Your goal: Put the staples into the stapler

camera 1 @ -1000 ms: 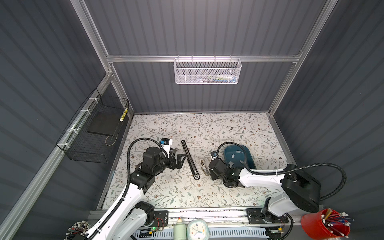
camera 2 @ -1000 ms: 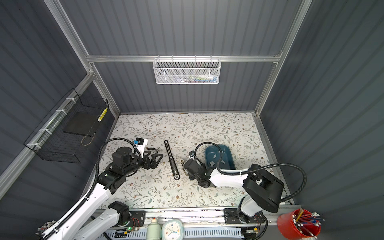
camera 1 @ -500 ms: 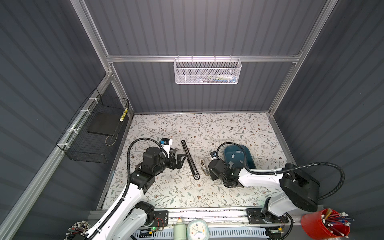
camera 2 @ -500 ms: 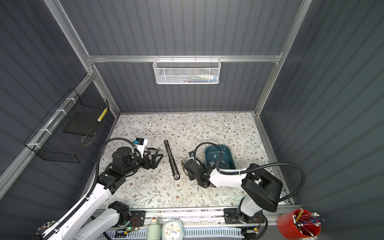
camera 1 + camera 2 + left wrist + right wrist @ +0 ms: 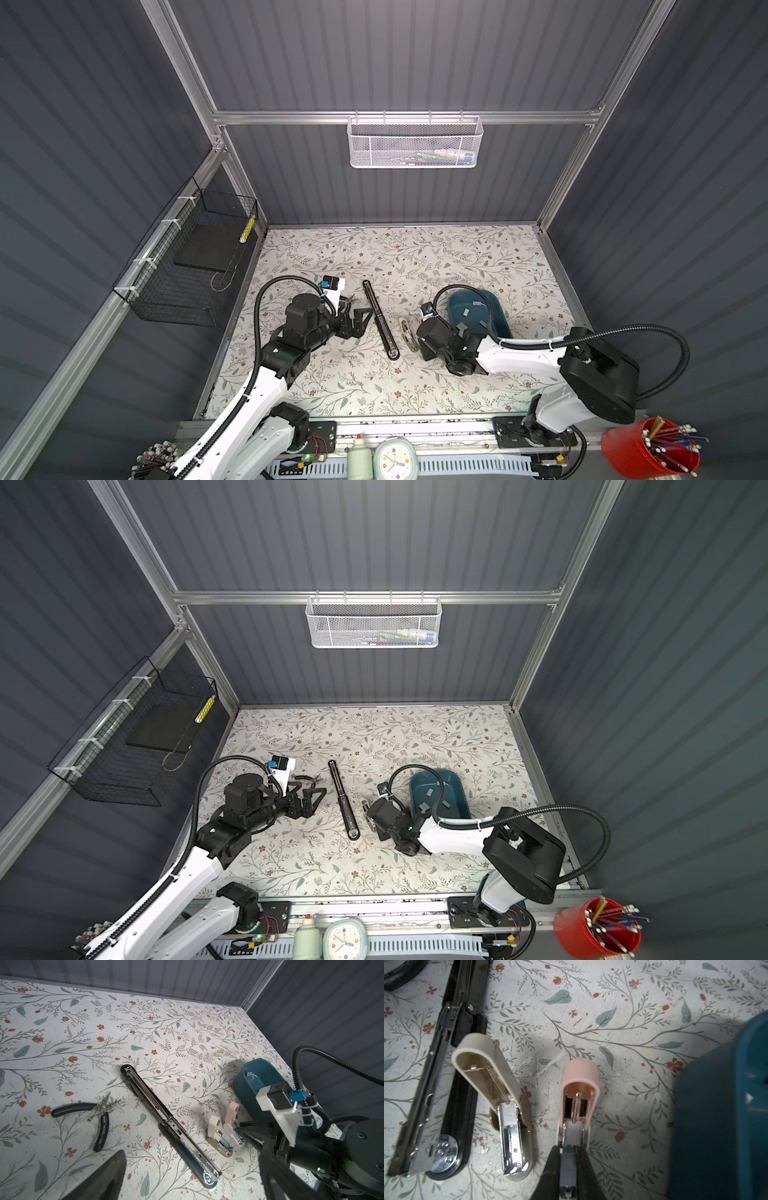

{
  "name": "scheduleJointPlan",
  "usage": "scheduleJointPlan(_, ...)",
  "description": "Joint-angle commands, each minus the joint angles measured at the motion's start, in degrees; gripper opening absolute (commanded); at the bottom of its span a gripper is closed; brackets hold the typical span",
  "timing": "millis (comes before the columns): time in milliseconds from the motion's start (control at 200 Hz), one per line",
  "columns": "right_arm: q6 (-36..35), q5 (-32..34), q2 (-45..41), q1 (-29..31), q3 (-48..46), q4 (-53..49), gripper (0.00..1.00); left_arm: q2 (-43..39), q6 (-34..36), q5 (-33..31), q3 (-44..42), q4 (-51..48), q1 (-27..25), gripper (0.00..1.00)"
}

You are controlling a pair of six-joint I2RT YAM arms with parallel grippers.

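Note:
My right gripper [image 5: 568,1159] is shut on a grey strip of staples [image 5: 568,1169]. The strip's front end reaches into the open channel of the small pink stapler [image 5: 579,1078], whose lid stands raised. More staples [image 5: 474,303] lie loose in the blue tray [image 5: 500,322]. In both top views the right wrist hides the pink stapler. My left gripper [image 5: 363,320] hovers open and empty just left of the long black stapler [image 5: 380,320]; its two dark fingers [image 5: 104,1178] hang high above the table, off to the left of that stapler's middle.
A beige stapler [image 5: 500,1093] lies open between the long black stapler [image 5: 436,1084] and the pink one. Black-handled pliers [image 5: 99,1118] lie left of the long stapler. The blue tray's wall [image 5: 716,1105] stands close on the right gripper's other side.

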Motion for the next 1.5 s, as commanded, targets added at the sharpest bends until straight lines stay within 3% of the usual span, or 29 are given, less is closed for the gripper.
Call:
scheduleJointPlan(0, -0.6, 1.1, 0.9, -0.2, -0.3, -0.4, 0.04, 0.0, 1.1, 1.1, -0.2, 1.0, 0.1, 0.99)
scheduleJointPlan(1216, 1.5, -0.4, -0.4, 0.1, -1.6, -3.2, 0.01, -0.2, 1.1, 1.1, -0.1, 0.8, 0.1, 0.99)
scheduleJointPlan(1496, -0.4, 2.3, -3.8, 0.0, -0.9, -3.6, 0.04, -0.3, 1.1, 1.1, -0.1, 0.8, 0.1, 0.99)
